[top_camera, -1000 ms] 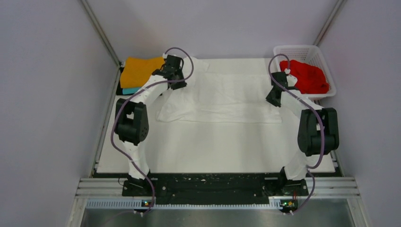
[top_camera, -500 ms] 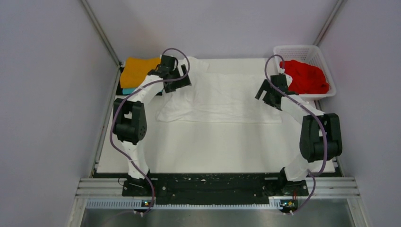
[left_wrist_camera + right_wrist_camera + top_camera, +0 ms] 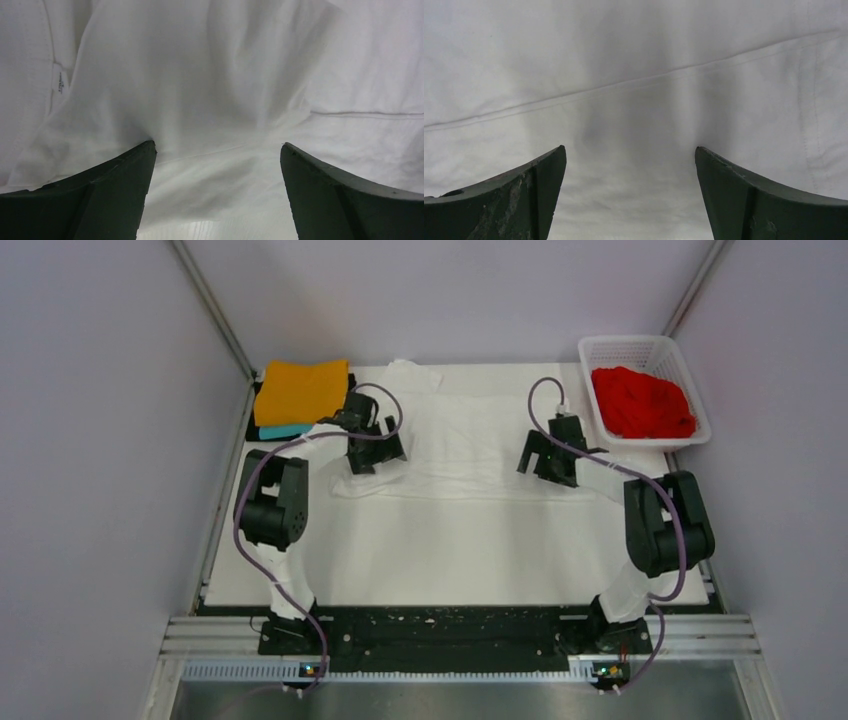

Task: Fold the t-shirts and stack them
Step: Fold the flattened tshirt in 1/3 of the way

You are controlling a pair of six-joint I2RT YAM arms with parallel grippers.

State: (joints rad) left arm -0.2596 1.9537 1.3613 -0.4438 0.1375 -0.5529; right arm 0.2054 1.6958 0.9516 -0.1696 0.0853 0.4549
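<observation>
Far right corner: white plastic mesh basket (image 3: 625, 340) with the red t-shirt (image 3: 642, 402) bunched up inside it, unfolded. Far left corner: orange t-shirt (image 3: 300, 390) folded into a neat rectangle, sitting on top of the teal t-shirt (image 3: 285, 430); only a thin teal strip shows at the near edge. Purple cables (image 3: 392, 405) loop off both arms above the cloth. Grey walls close in the left, right and far sides. Nothing lies on the main garment except the two arms reaching over it. The white t-shirt (image 3: 470, 440) is spread across the far half of the white bench (image 3: 450, 550), between the stack and the basket, lying mostly flat with soft wrinkles, one sleeve (image 3: 410, 375) poking out at the far left, near edge roughly straight. White on white, so the outline is hard to read in places. The left tool (image 3: 217, 144) is over the shirt's left part, jaws spread wide, nothing gripped; its wrist view shows creased cloth, a hem line and a small label (image 3: 60, 87). The right tool (image 3: 629, 148) is over the shirt's right part, jaws also wide with nothing held; its wrist view shows smooth cloth with a stitched seam (image 3: 624, 87) running across. Cannot tell whether either tool's fingertips touch the fabric.
</observation>
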